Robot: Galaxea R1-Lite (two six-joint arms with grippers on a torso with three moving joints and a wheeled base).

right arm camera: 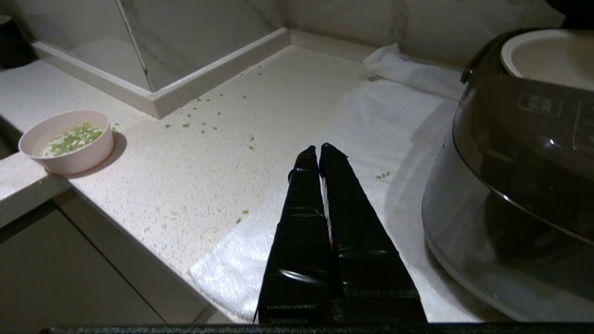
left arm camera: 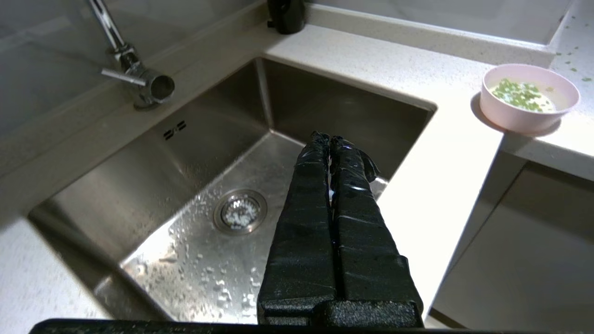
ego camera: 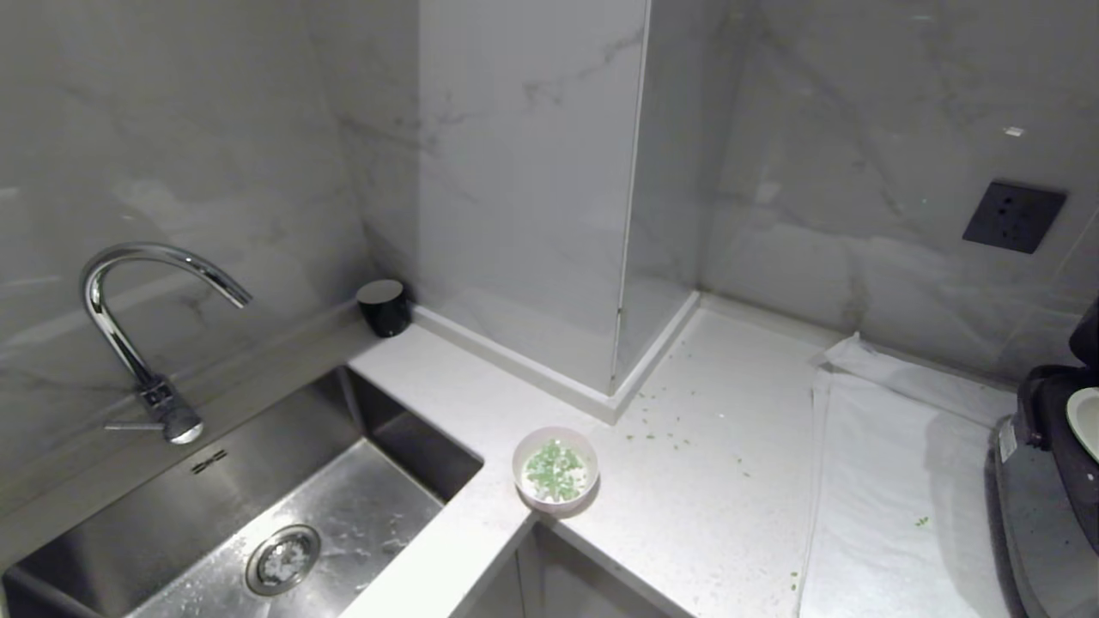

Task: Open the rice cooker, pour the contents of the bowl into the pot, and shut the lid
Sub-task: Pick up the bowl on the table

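Observation:
The pale pink bowl point(ego camera: 520, 457) stands on the white counter by the sink's corner, with the green contents point(ego camera: 556, 472) inside it. Only the dark rice cooker's point(ego camera: 1052, 446) edge shows at the far right. A white round rim shows at its top, under a dark raised part that looks like the lid point(right arm camera: 573, 11). My left gripper point(left arm camera: 329, 138) hangs shut and empty over the sink, with the bowl point(left arm camera: 529, 97) off to its side. The right gripper point(right arm camera: 318, 147) is shut and empty over the white towel, beside the cooker point(right arm camera: 519, 153). Neither arm shows in the head view.
A steel sink point(ego camera: 197, 515) with a chrome tap point(ego camera: 129, 292) fills the left. A white towel point(ego camera: 893, 481) lies under the cooker. Loose green bits point(ego camera: 661, 433) dot the counter. A black cup point(ego camera: 384, 307) stands at the wall. A marble column juts out behind the bowl.

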